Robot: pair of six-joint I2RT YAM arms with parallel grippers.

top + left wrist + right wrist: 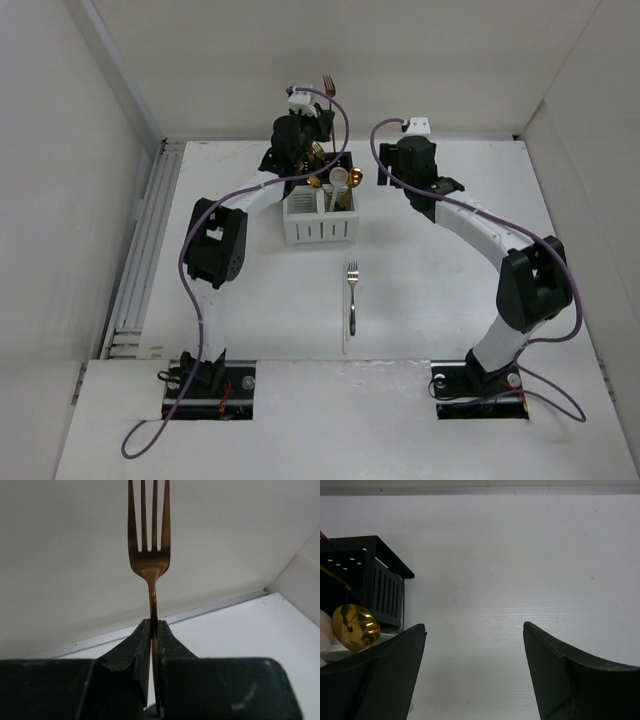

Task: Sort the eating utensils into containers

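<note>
Our left gripper (pixel 154 625) is clamped on one copper fork (pixel 149 555), tines up, by the black container (pixel 380 580), which its arm mostly hides from above. We count two containers. The white container (pixel 320 228) holds a clump of utensils too tangled to count. A second fork (pixel 352 295) lies beside a thin white stick on the open table (pixel 450 300). Our right gripper (pixel 475 630) gapes wide and empty just right of the black container.

Lab robot cell, not a home. White table (pixel 280 300) boxed by plain white panels (pixel 400 50) left, far and right; my arm bases (pixel 205 385) bolted at the near edge, purple cable (pixel 183 268) trailing loose.
</note>
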